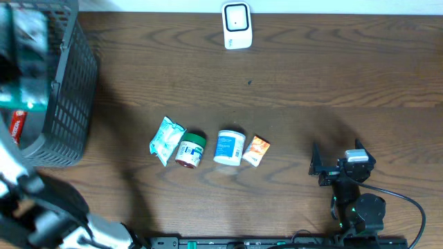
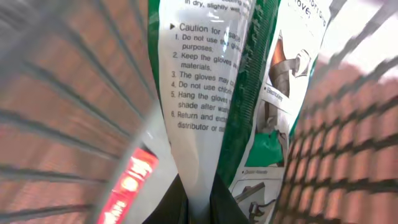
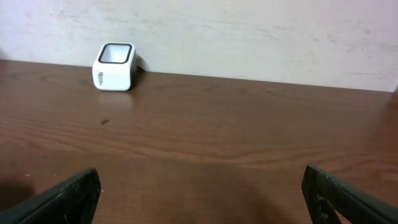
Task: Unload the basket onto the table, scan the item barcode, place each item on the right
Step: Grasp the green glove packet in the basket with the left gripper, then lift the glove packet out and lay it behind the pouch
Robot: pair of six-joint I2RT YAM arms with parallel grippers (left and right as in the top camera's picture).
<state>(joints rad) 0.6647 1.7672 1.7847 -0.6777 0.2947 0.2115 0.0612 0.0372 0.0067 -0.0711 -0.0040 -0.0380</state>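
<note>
The glove packet (image 2: pixel 205 93) is a soft white-and-green pouch with numbered caution lines in black print and small glove pictures on its green side; it stands upright inside the basket (image 1: pixel 69 90), its upper edge pinched between the fingers (image 2: pixel 231 208) of the left gripper (image 2: pixel 198 208); the scanner (image 1: pixel 237 25), a small white box with a dark window, sits upright on the tabletop well right of the basket.

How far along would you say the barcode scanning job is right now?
Done: nothing shows a scan; a pale pouch, green-lidded jar, white tub and orange sachet lie in a row. In hand: the left gripper is shut on a green-and-white glove packet inside the basket. Remaining: lift it out and show its barcode to the white scanner at the far edge. The right gripper is open.
</note>
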